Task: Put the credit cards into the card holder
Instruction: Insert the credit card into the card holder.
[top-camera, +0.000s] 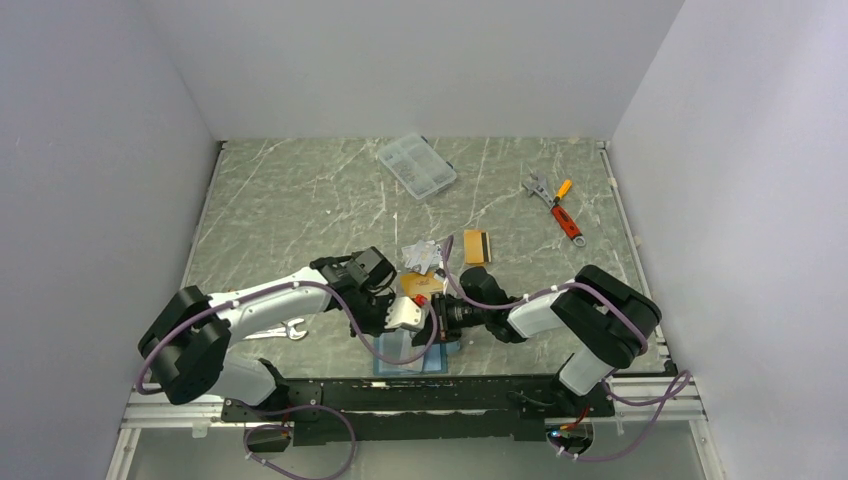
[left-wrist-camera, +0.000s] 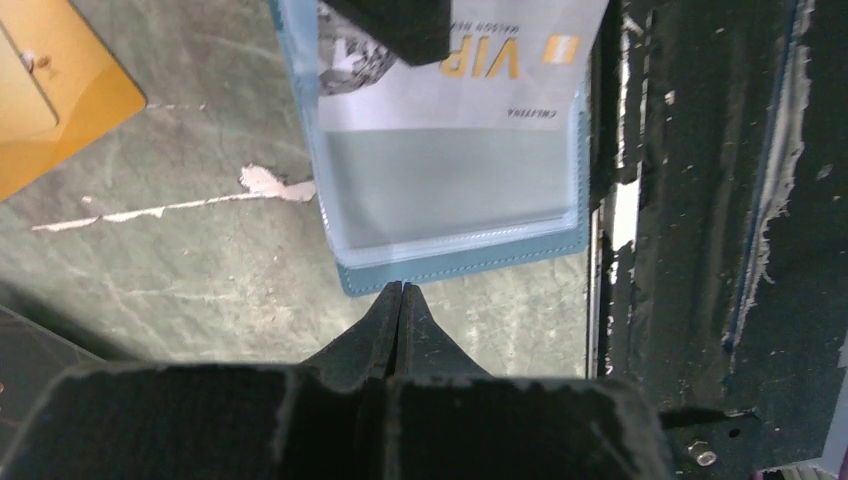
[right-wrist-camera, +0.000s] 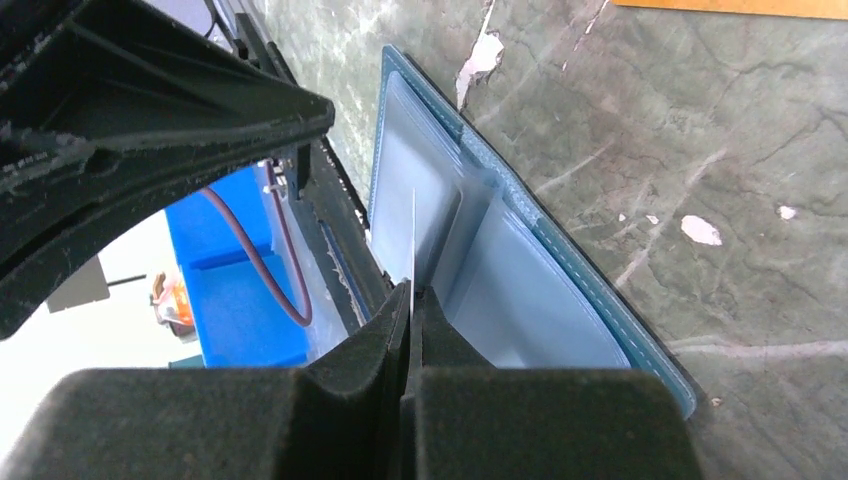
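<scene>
Right pincer (right-wrist-camera: 410, 290) is squeezed shut on a thin silver card (left-wrist-camera: 450, 100), pinching it by one edge. I think it holds the card that way so the free end can slide under the clear pocket of the card holder (left-wrist-camera: 460, 262). The teal holder lies open and flat on the table (left-wrist-camera: 200, 270), right under this pincer's tips. The card looks partly in the pocket, not all the way down.

Left pincer (left-wrist-camera: 401, 292) is shut too, with nothing in it. Its tips sit just at the near edge of the holder. I think it is there to stop the holder from sliding while the card goes in. I can't tell if it really touches.

Big gold letters on the card say "VIP". Smaller words sit beside them, too small for me to read.

An orange card (left-wrist-camera: 90, 100) lies off to one side of the left pincer. More loose cards (top-camera: 421, 256) lie past both pincers, farther out on the table.
</scene>
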